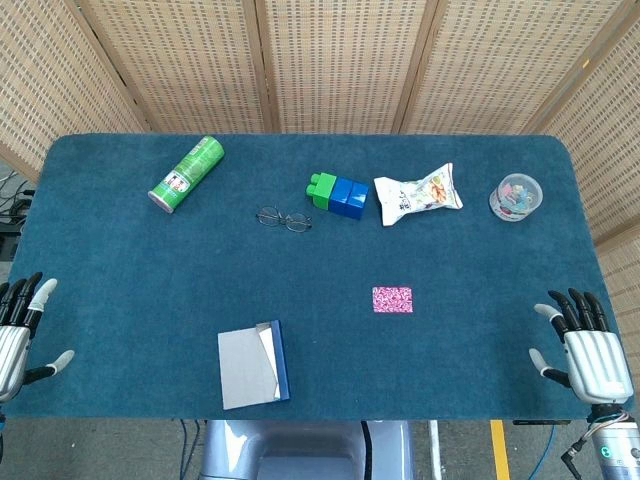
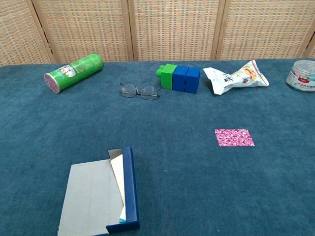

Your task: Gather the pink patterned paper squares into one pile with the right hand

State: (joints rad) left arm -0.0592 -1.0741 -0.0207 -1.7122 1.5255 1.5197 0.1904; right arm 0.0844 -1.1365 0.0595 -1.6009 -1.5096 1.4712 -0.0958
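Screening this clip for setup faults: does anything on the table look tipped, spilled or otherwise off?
Only small things. The green can lies on its side at the far left, and the blue box near the front edge sits open. The pink paper lies flat. Nothing looks spilled or damaged.

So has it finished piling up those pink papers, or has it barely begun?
Both views show just one pink patch on the cloth, a tidy rectangle, so the squares may already be together; whether it is one sheet or several cannot be told. Nothing is in hand: the right hand hangs open above the table's edge, well away from the paper, and the left hand is open too. No stray pink squares show.
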